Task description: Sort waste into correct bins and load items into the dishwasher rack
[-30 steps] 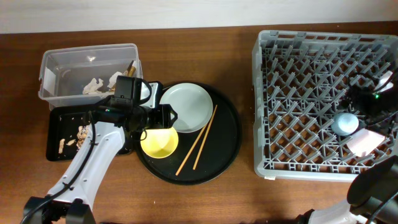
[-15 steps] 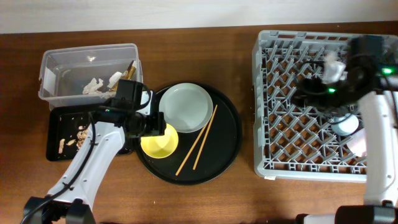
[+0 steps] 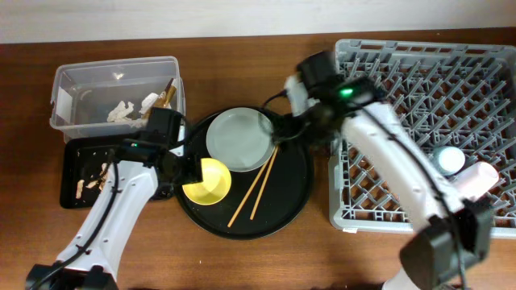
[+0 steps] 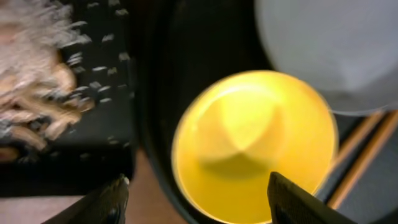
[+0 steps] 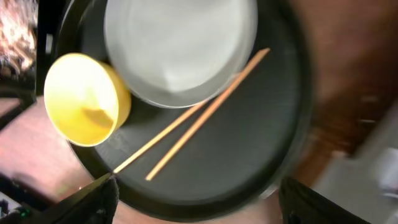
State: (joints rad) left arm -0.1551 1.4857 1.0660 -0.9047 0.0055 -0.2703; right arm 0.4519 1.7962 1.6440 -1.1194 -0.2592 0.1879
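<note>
The yellow bowl (image 3: 210,183) (image 4: 255,146) (image 5: 84,99), the grey-green plate (image 3: 239,138) (image 5: 180,46) and the chopsticks (image 3: 256,184) (image 5: 199,118) lie on the round black tray (image 3: 294,193). My left gripper (image 3: 182,166) (image 4: 199,202) is open over the bowl's left edge. My right gripper (image 3: 284,129) (image 5: 196,199) is open above the tray, by the plate's right edge. The blue cup (image 3: 449,159) and pink cup (image 3: 477,179) lie in the grey rack (image 3: 403,97). The clear tub (image 3: 113,76) holds white paper (image 3: 125,109). Food scraps (image 3: 90,179) (image 4: 31,106) lie in the shallow black tray (image 3: 76,153).
The tub and the black tray stand at the left, touching the round tray. The rack's left wall is close to the round tray's right rim. Bare wooden table lies in front of the tray and rack.
My right arm has swung from the rack's right side across to the round tray, leaving both cups in the rack. My left gripper has shifted slightly left at the yellow bowl.
</note>
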